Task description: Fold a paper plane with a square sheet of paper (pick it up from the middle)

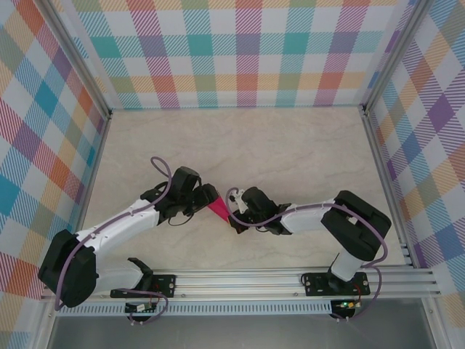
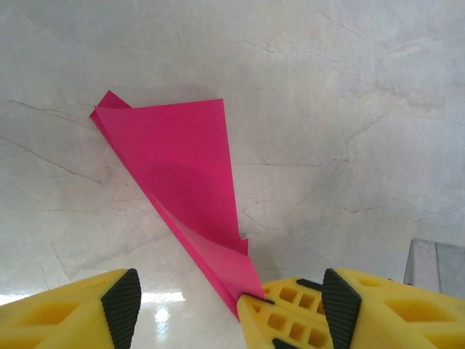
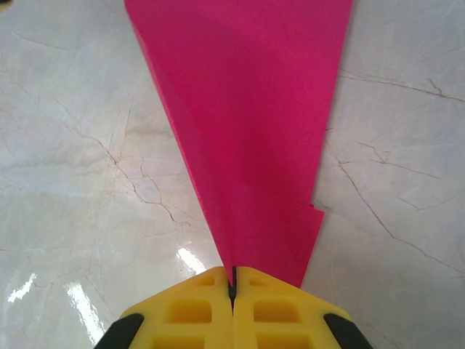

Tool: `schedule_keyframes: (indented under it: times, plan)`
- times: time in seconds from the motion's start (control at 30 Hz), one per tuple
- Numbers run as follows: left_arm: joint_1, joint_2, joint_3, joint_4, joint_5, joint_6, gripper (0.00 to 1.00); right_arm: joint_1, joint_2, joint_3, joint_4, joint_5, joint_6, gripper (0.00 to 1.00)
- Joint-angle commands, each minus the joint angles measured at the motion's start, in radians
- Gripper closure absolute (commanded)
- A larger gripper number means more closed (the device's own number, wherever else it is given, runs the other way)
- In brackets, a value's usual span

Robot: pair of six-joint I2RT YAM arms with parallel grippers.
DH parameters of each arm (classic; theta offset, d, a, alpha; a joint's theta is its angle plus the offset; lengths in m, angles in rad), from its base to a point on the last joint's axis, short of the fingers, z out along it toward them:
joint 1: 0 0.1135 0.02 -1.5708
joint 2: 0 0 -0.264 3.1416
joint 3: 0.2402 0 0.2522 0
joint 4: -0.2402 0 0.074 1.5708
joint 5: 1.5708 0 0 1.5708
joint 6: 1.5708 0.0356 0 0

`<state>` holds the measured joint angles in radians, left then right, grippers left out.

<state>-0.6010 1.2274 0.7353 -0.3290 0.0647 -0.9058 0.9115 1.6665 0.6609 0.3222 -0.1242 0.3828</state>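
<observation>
**Marble-look tabletop, pink dart pinched at its point**

Pastel check walls (image 1: pixel 247 51) close in 3 sides of a cream, veined table (image 1: pixel 290 145), with an aluminium rail (image 1: pixel 254 280) running along the near edge. From above, 2 arms reach in from that rail and meet close to the middle of the table. The left arm (image 1: pixel 123 218) comes in from the lower left and the right arm (image 1: pixel 320 214) from the lower right.

Between their tips lies the pink paper (image 1: pixel 218 209), folded into a long narrow triangle. It is the only coloured thing on the surface.

The right gripper (image 3: pixel 234 280) has its 2 yellow fingers pressed together, and the narrow end of the paper is clamped in the seam between them. In its wrist view the paper widens steadily away from the fingers until it runs off the top edge. A small stepped notch shows on the right side near the grip.

The left gripper (image 2: pixel 229 302) stands with its jaws apart, black pads (image 2: pixel 120 305) facing each other, and holds nothing. In this view the paper (image 2: pixel 182 182) points its tip down toward the right-hand finger. A second layer peeks out at the wide far corner, and a loose flap lifts near the tip. A small yellow lattice piece (image 2: pixel 287 316) sits at that tip, probably the right gripper's fingertips, though the crop is too tight to be sure. Whether the wide end rests flat on the table cannot be told.
</observation>
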Motion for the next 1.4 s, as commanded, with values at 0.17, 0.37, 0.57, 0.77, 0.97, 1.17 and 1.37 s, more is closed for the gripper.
schedule_keyframes:
  times: [0.17, 0.37, 0.57, 0.77, 0.97, 1.17, 1.37]
  plan:
    - [0.041, -0.026, -0.075, 0.117, 0.064, -0.023, 0.58, -0.039, 0.046, -0.021, 0.085, -0.141, 0.144, 0.98]
    - [0.05, -0.034, -0.103, 0.13, 0.075, -0.026, 0.61, -0.038, 0.069, -0.009, 0.048, -0.13, 0.149, 0.96]
    - [0.05, -0.034, -0.12, 0.157, 0.102, -0.021, 0.63, -0.038, 0.084, 0.001, 0.056, -0.16, 0.169, 0.95]
    - [0.05, -0.017, -0.131, 0.173, 0.126, -0.016, 0.65, -0.039, 0.084, 0.014, 0.051, -0.18, 0.171, 0.94]
    - [0.05, 0.026, -0.134, 0.215, 0.158, -0.022, 0.5, -0.038, 0.085, 0.043, 0.022, -0.201, 0.163, 0.94]
    - [0.069, 0.106, -0.126, 0.225, 0.139, -0.07, 0.41, -0.037, 0.098, 0.059, 0.013, -0.227, 0.149, 0.92]
    - [0.095, 0.149, -0.104, 0.22, 0.123, -0.079, 0.44, -0.038, 0.115, 0.071, 0.017, -0.263, 0.149, 0.91]
